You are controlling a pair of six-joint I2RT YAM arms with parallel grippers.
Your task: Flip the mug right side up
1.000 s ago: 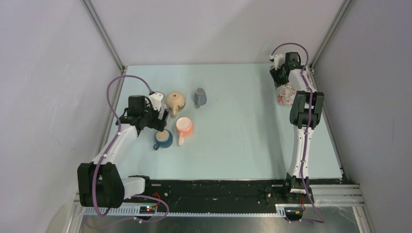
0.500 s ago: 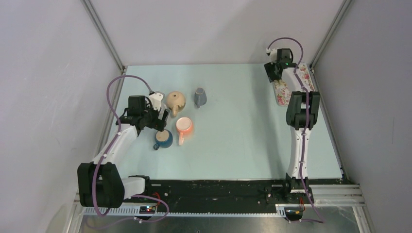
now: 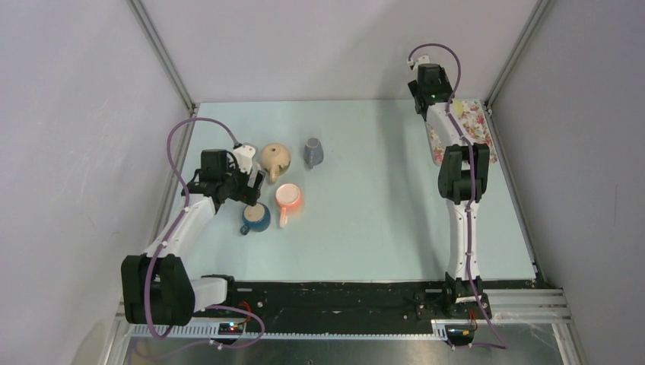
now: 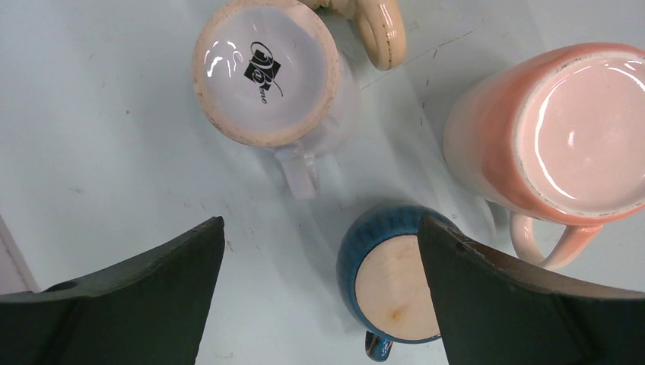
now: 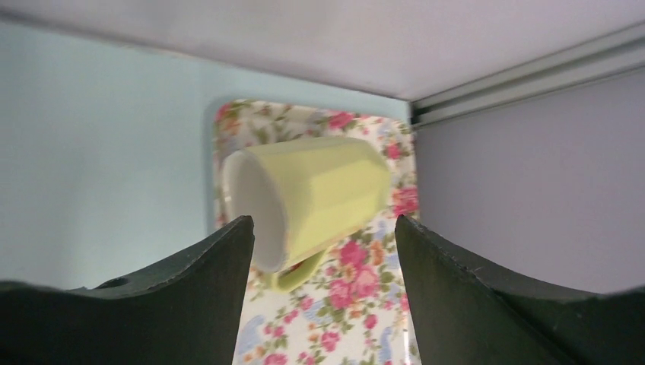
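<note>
- The left gripper [image 4: 319, 228] is hovering over a cluster of mugs on the left half of the pale blue table [image 3: 365, 220]. Its fingers are standing wide apart and holding nothing.
- The blue mug [image 4: 392, 293] is sitting nearest of the cluster, just under the gripper's right finger. It is showing a flat tan disc upward, which looks like its unglazed base.
- The pink mug [image 4: 570, 137] is standing just beside the blue one, its handle pointing toward the near edge. Its base is facing up.
- The white mug [image 4: 266, 72] is resting upside down beyond the fingertips, its printed base facing up.
- The beige mug [image 3: 275, 158] is standing just behind the white one, and a grey mug [image 3: 313, 152] is sitting a little to its right.
- The right gripper [image 5: 323, 222] is hanging in the air at the far right corner, its fingers spread and empty.
- The yellow-green mug [image 5: 327, 182] is lying on its side on the floral tray [image 5: 357, 304] beyond those fingers, apart from them. Its mouth is facing the table's middle and its handle is resting against the tray.
</note>
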